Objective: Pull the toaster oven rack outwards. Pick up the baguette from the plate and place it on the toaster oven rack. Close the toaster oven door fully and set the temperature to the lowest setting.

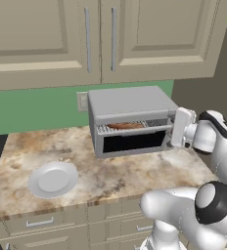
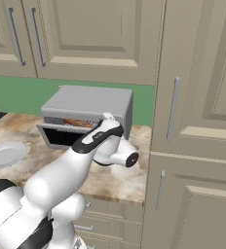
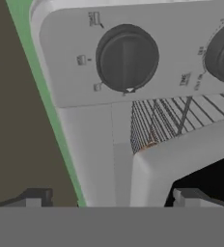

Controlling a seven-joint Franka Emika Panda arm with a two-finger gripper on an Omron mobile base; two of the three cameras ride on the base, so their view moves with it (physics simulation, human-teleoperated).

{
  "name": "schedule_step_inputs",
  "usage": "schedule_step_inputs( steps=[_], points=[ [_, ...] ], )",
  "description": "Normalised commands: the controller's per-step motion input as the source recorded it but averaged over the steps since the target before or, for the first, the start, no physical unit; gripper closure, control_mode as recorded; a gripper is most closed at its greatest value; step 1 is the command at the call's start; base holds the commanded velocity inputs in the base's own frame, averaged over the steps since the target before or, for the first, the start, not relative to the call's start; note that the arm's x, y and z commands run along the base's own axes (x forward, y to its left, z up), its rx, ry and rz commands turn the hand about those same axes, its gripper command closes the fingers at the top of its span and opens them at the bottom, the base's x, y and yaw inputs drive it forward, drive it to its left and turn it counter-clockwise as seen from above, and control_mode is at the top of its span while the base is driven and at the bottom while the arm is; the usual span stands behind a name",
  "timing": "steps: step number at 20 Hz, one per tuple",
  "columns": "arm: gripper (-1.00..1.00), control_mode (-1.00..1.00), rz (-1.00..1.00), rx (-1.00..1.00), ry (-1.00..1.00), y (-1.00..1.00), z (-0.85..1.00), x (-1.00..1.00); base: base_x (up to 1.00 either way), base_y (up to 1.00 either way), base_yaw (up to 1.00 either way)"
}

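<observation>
Facing the right front of the toaster oven [image 1: 130, 117] in the left base view, the gripper [image 1: 173, 131] sits hard against the oven's right edge, its fingers hidden behind the white hand. Just to the gripper's left the toaster oven door [image 1: 132, 141] hangs partly open, tilted outward, with its black glass below the gap. Above the door, level with the gripper, the baguette [image 1: 125, 126] lies on the toaster oven rack [image 1: 135, 127] inside the opening. Far to the gripper's lower left the plate [image 1: 53, 179] rests bare on the marble counter [image 1: 115, 176].

In the right base view the arm crosses in front of the oven, and the gripper [image 2: 106, 118] is at the oven's right front corner, mostly covered by the wrist. The baguette [image 2: 77, 123] shows to its left on the rack, above the tilted door [image 2: 56, 137]. The plate [image 2: 5, 154] lies well off to the left.

In the hand view the two finger tips [image 3: 36, 197] stand wide apart with nothing between them. Straight ahead is a dark knob [image 3: 127, 58], with a second knob [image 3: 222, 53] beside it at the frame's edge. Between knobs and fingers the rack's wires [image 3: 157, 120] show past the door's grey frame [image 3: 181, 159]; a small brown speck there is probably the baguette's end
</observation>
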Motion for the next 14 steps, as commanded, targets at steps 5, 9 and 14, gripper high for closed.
schedule_step_inputs(
  steps=[5,9,14],
  points=[
    [-1.00,-1.00,-0.19,0.00,0.08,0.00,0.16,0.24,0.00,0.00,0.00],
    [-1.00,-1.00,-0.19,0.00,0.06,0.00,0.07,0.28,0.00,0.00,0.00],
    [-1.00,-1.00,-0.18,0.00,0.05,0.00,0.06,0.28,0.00,0.00,0.00]
  ],
)
